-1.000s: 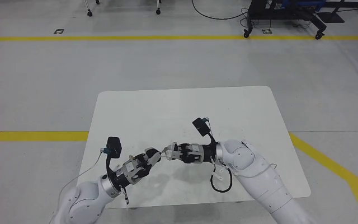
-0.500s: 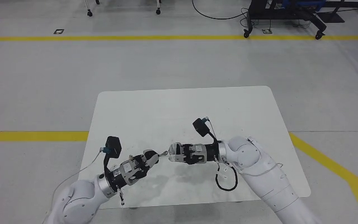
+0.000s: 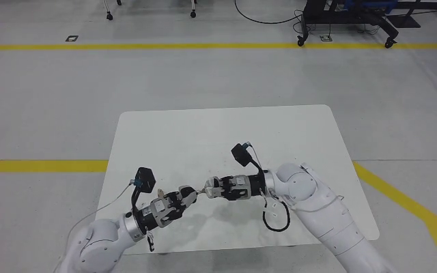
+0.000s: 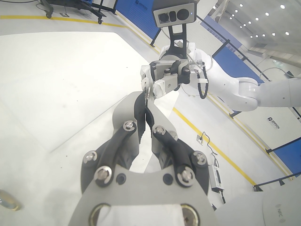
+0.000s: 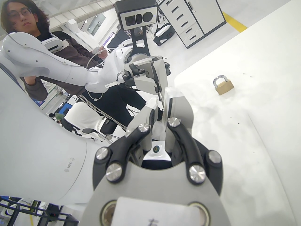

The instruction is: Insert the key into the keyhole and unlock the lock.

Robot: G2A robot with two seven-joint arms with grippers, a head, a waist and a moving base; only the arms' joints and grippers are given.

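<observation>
Key (image 4: 147, 94): held in the air over the near part of the table (image 3: 287, 130), where the two grippers meet tip to tip. Only a thin sliver of metal shows between the fingers.
Left gripper (image 4: 145, 101): fingers drawn almost together, with the pads pinching one end of the key.
Right gripper (image 5: 163, 103): also nearly closed, its wrapped tips on the key's other end. Which of the two actually bears the grip I cannot tell.
Why both hold it: this looks like a handover or regrasp. The likely aim is to leave the blade standing clear of the fingers so it can enter a keyhole.
Lock (image 5: 223, 85): a brass padlock resting on the table with its shackle closed, apart from both grippers and held by nothing.
Keyhole: not visible from any angle here, so which way it faces is unknown.
Step in hand: settling the grip on the key. Insertion has not begun and the lock is untouched.
Next move: one gripper should let go cleanly. The freed one would probably need to pick up or steady the lock, since a loose padlock would likely slide under a push.
Risk: the key is small and thin. It could twist between the pads or slip out during the swap and drop to the table.
</observation>
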